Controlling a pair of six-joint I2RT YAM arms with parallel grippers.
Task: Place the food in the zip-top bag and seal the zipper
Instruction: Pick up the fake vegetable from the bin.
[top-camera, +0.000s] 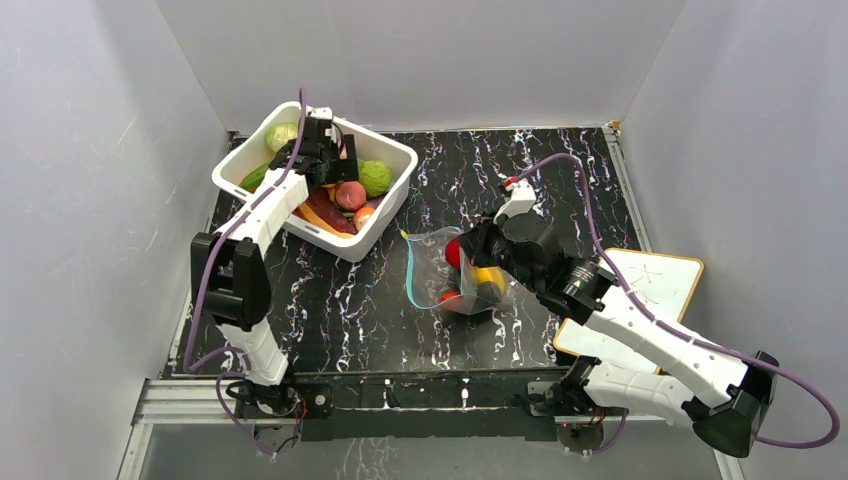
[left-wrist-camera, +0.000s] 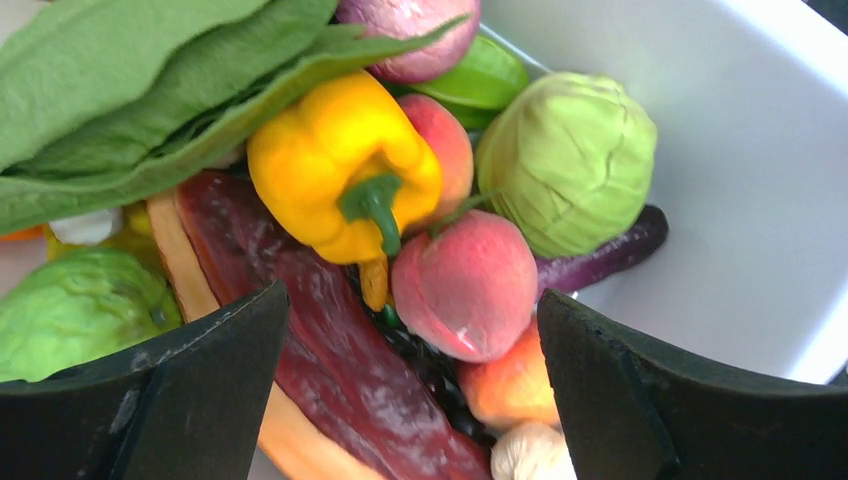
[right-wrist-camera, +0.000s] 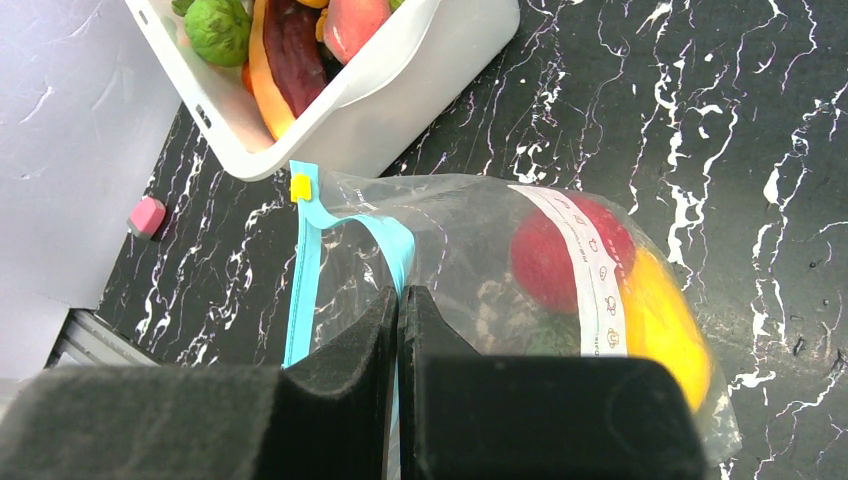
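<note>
Food is sitting in two places. A red piece (right-wrist-camera: 560, 260) and a yellow piece (right-wrist-camera: 665, 330) are lying inside the zip-top bag (right-wrist-camera: 480, 230), which is resting in the middle of the tabletop (top-camera: 560, 180).

The bag is lying on its side. Its mouth is facing left, toward the white tub (top-camera: 390, 215), and its closed bottom is pointing right. The zipper (right-wrist-camera: 303, 290) is running along the mouth from far to near, with a small yellow slider (right-wrist-camera: 300, 186) at its far end. The two blue lips are gaping apart a little. The right pincer (right-wrist-camera: 398, 300) is squeezing tight on one blue lip of the zipper. From above, the right arm is covering part of the bag.

The tub's near corner is sitting just beside the far end of the zipper. The left pincer (left-wrist-camera: 412, 300) is hanging over the tub with its fingers spread wide and holding nothing. Under it a yellow pepper (left-wrist-camera: 335, 160), a pink peach (left-wrist-camera: 465, 285), a green cabbage (left-wrist-camera: 565, 160), a dark purple piece (left-wrist-camera: 610, 255), a long dark red piece (left-wrist-camera: 330, 370) and big green leaves (left-wrist-camera: 120, 90) are crowding together, touching each other.

A white board (top-camera: 660, 280) is lying under the right arm, apart from the bag. A small pink thing (right-wrist-camera: 147, 216) is sitting at the tabletop's left edge.
</note>
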